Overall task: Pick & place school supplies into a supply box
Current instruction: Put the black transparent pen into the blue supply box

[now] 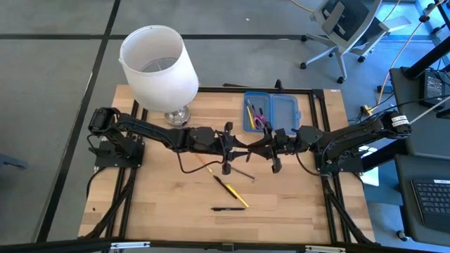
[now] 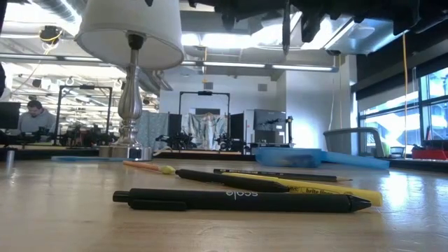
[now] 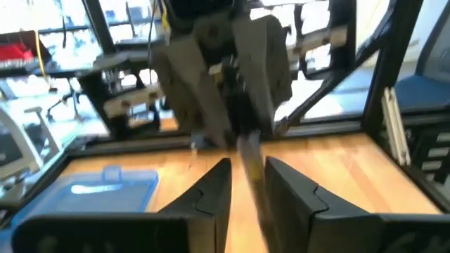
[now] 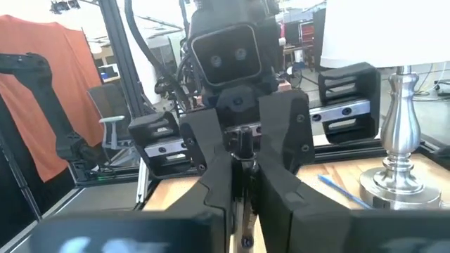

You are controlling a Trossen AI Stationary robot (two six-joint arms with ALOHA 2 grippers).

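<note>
Two dark jointed arms (image 1: 151, 131) with black cables.
</note>
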